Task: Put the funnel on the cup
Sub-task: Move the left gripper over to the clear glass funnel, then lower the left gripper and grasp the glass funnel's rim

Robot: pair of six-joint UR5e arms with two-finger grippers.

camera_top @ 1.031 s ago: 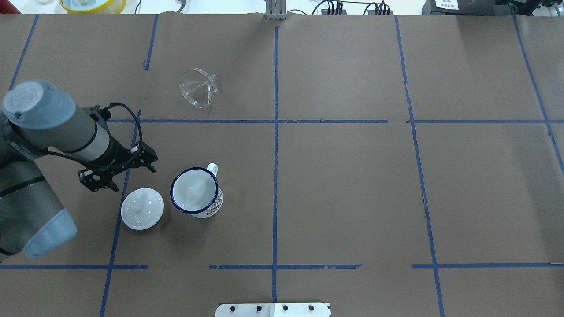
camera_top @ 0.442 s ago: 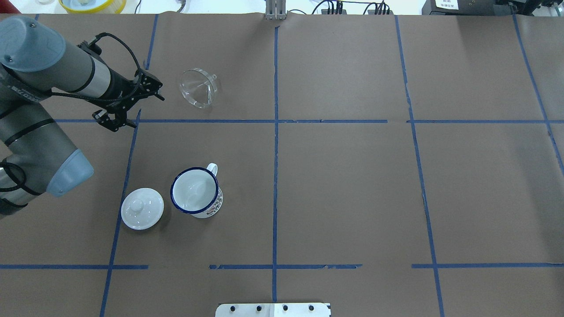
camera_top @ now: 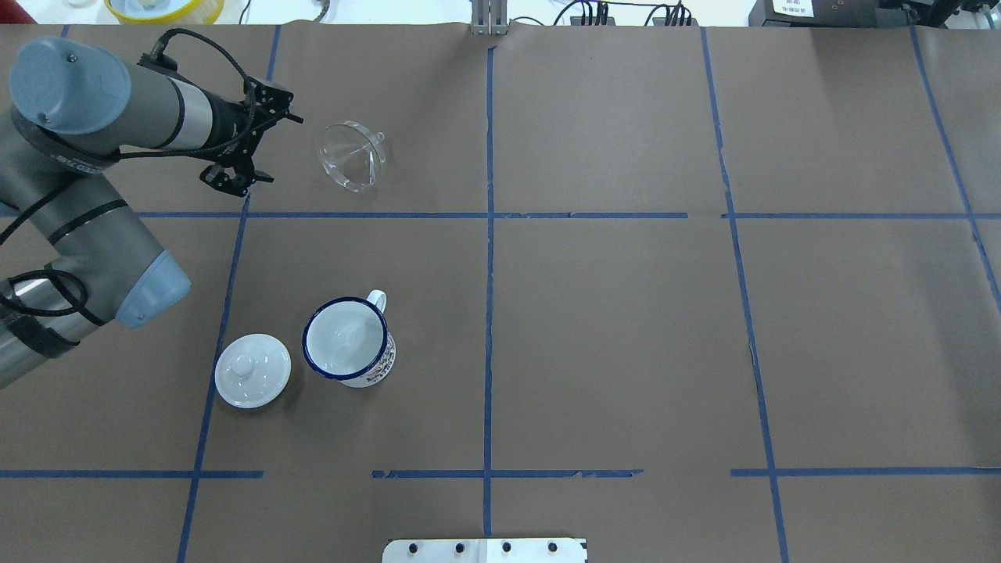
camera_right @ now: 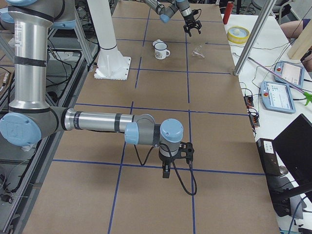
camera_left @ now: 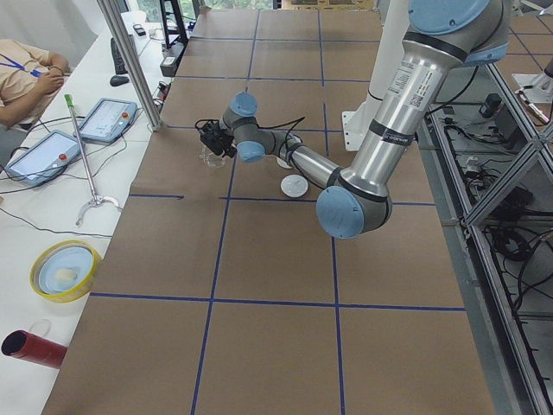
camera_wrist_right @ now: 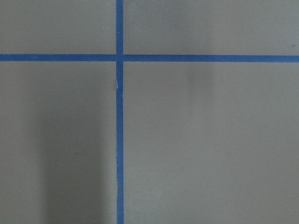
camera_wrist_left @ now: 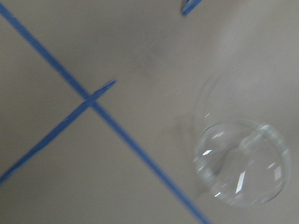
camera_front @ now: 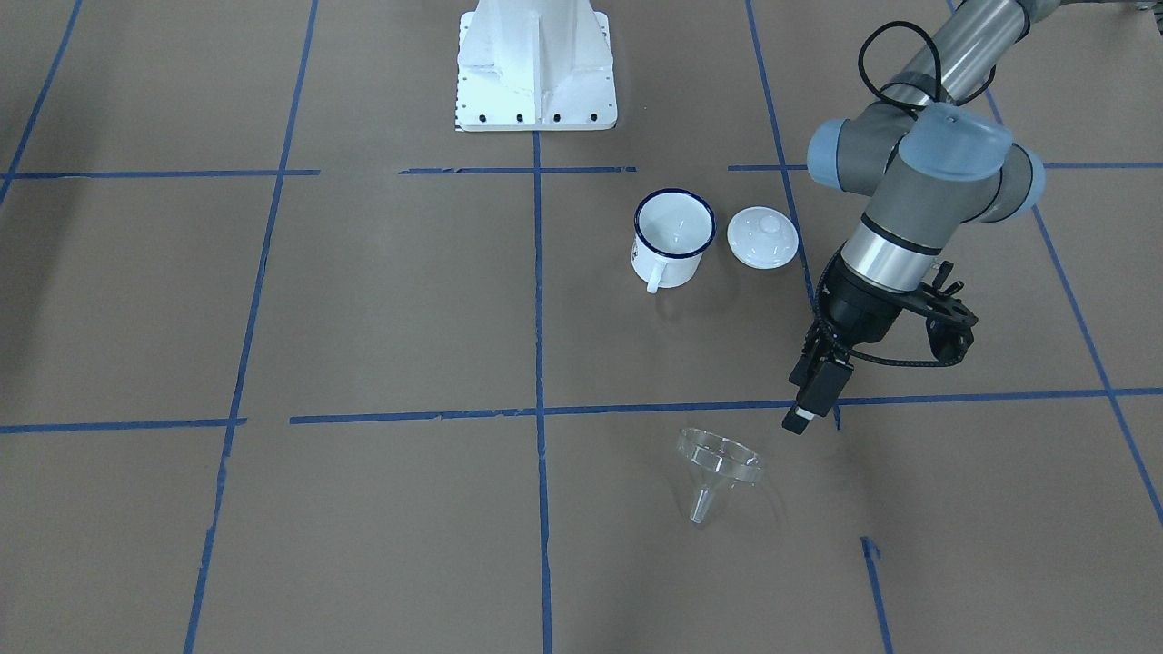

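The clear funnel (camera_top: 352, 156) lies tilted on the brown table at the far left, spout toward the far edge; it also shows in the front view (camera_front: 718, 459) and the left wrist view (camera_wrist_left: 240, 163). The white cup (camera_top: 348, 340) with a dark blue rim stands upright and empty, nearer the robot (camera_front: 672, 236). My left gripper (camera_top: 270, 148) hovers open and empty just left of the funnel, apart from it (camera_front: 804, 409). My right gripper (camera_right: 165, 168) hangs over bare table far from both; it is open.
A round white knobbed lid (camera_top: 252, 370) lies just left of the cup. The robot's white base (camera_front: 536, 64) stands at the near edge. A yellow bowl (camera_top: 164, 8) and cables lie beyond the far edge. Blue tape lines cross the table.
My left arm has swung from beside the lid and cup out to the far side, and its gripper now sits next to the funnel. Funnel, cup and lid have not moved.
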